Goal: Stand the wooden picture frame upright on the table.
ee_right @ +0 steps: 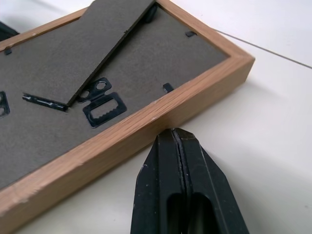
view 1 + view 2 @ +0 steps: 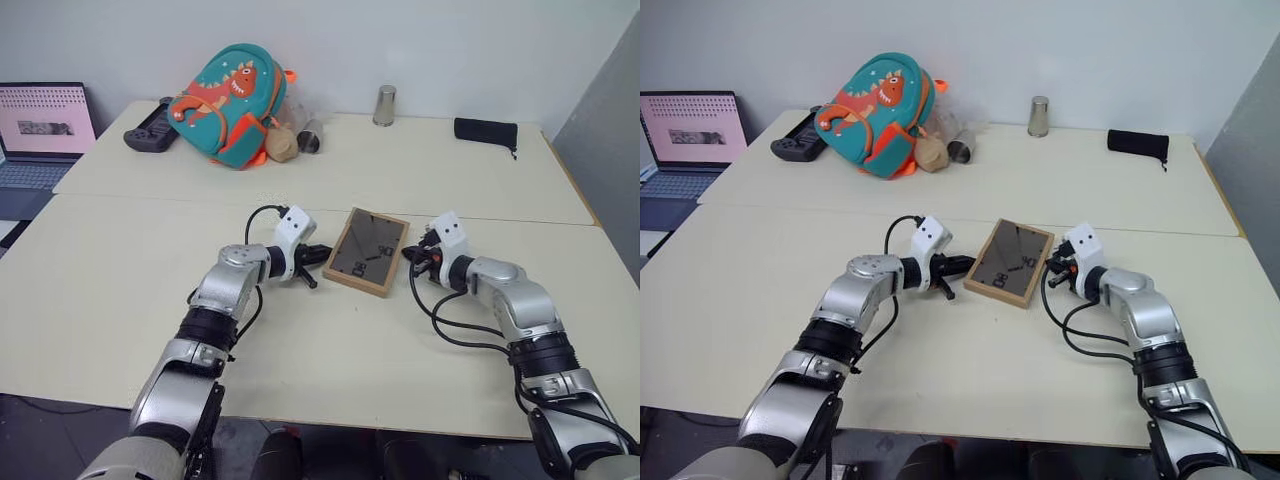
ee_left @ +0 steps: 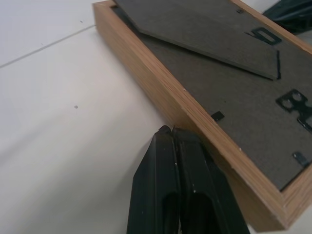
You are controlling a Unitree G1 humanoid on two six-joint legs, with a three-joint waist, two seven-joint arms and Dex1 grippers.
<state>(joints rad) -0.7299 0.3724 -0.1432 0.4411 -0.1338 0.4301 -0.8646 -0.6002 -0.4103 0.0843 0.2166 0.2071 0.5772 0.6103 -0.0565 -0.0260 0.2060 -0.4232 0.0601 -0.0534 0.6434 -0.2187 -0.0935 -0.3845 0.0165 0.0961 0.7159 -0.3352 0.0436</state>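
Note:
The wooden picture frame [image 2: 366, 251] lies flat, face down, on the table [image 2: 120, 290], its dark grey back panel and fold-out prop [image 1: 109, 44] facing up. My left gripper [image 2: 318, 255] is shut, its tips against the frame's left wooden edge [image 3: 161, 92]. On the other side my right gripper [image 2: 411, 258] is also shut, tips touching the frame's right wooden edge [image 1: 146, 129]. Neither holds anything; the frame sits between the two closed grippers.
A teal dinosaur backpack [image 2: 232, 102] and a black game controller [image 2: 150, 128] lie at the far left of the table. A metal cup [image 2: 385, 105] and a black pouch [image 2: 486, 131] stand along the far edge. A laptop [image 2: 40, 130] sits off to the left.

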